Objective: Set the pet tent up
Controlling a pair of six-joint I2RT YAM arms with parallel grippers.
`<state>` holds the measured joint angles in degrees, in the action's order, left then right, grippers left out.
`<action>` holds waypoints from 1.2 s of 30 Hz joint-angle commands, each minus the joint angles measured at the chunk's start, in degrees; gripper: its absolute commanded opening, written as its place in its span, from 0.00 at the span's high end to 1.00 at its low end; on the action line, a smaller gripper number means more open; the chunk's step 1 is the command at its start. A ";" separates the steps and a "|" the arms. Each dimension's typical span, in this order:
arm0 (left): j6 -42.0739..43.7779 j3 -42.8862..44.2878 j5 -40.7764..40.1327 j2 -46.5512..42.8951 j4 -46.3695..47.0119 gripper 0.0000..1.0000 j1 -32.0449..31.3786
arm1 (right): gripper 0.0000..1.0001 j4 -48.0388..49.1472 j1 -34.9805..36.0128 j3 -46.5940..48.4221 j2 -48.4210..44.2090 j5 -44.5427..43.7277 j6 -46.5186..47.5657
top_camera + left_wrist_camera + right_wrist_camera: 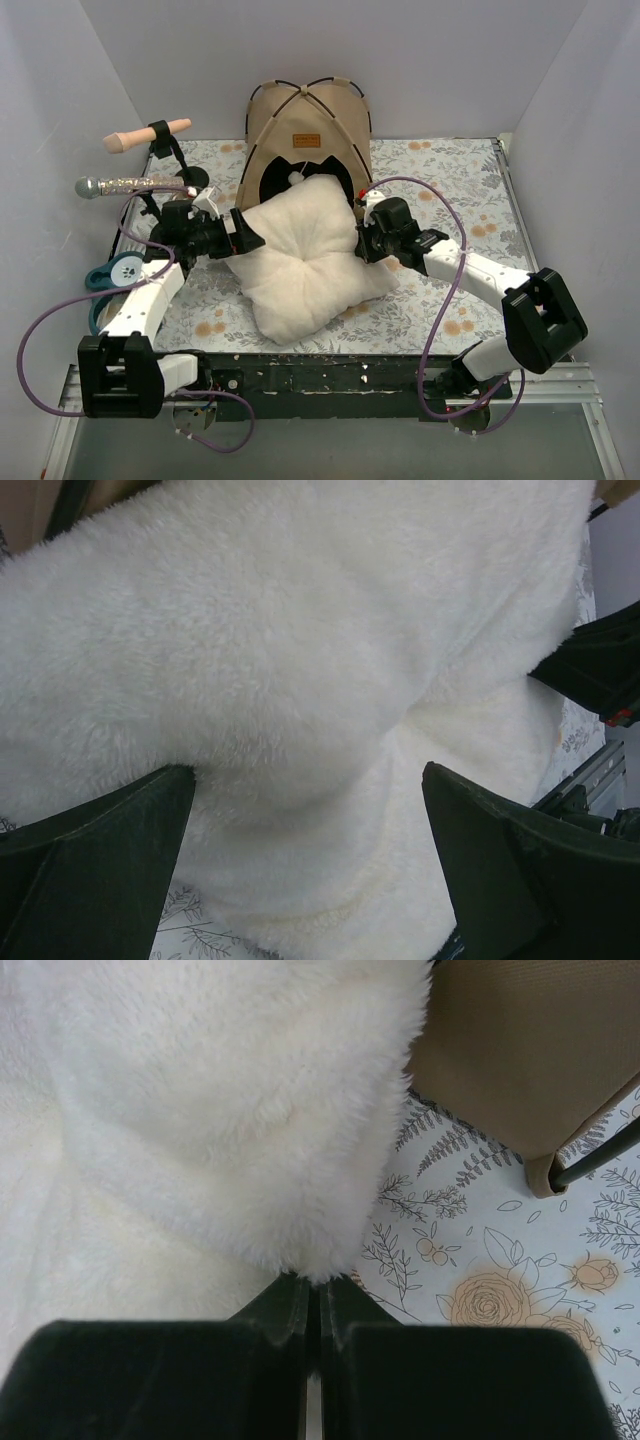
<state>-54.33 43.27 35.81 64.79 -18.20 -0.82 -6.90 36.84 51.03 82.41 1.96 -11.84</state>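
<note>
Top view: the pet tent (305, 120) stands upright at the far middle of the counter (450, 175). Its arched doorway faces you, a brown label (305, 139) sits above the arch, and thin black poles (303, 100) cross over the dome. A cream pillow (310, 258) lies just near of the doorway, its far edge covering the lower part of the opening. Your left claw (245, 233) sits at the pillow's left edge and your right claw (362, 240) at its right edge, both against the fur. At far left, a glittery microphone (115, 185) and a pale handle (145, 135) are held on a black stand. A blue ring (115, 272) lies beside the left arm. Left wrist view: the left claw (308, 780) is spread wide, with the pillow (300, 630) bulging between its fingers (100, 865); a sliver of floral counter (190, 920) shows below. Right wrist view: the right claw (312, 1295) is drawn narrow, fingers almost together. The pillow's right edge is right at the tips, so the pinch appears to be on that edge. The tan tent (520, 1050) wall stands just beside the pillow, and one of the poles (600, 1155) runs into a tan pocket at its lower corner, over the counter (480, 1270).
</note>
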 commanded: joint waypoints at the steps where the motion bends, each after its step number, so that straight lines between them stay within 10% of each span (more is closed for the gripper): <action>1: -2.28 -0.56 -4.85 2.53 3.36 0.02 -0.23 | 0.99 2.41 -0.19 2.06 0.38 0.42 0.23; 12: -5.53 5.26 -7.17 -10.38 -23.46 0.02 -0.06 | 0.99 2.06 -0.89 1.01 -0.76 0.42 0.85; 29: -19.51 -14.26 -3.83 -1.43 4.10 0.02 -3.92 | 0.99 1.88 -1.24 0.22 -0.67 4.02 2.87; 34: -13.11 -4.18 -7.14 -4.76 10.28 0.77 -13.04 | 0.99 3.29 -1.24 0.22 -4.09 9.10 3.84; 36: -9.59 1.70 -11.10 -4.77 10.99 0.88 -18.05 | 0.99 3.99 -0.90 0.39 -5.85 10.78 3.31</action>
<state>-70.46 33.43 27.81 63.29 -16.64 -10.63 -7.07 35.55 50.74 81.84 6.83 -8.78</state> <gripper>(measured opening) 0.212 0.042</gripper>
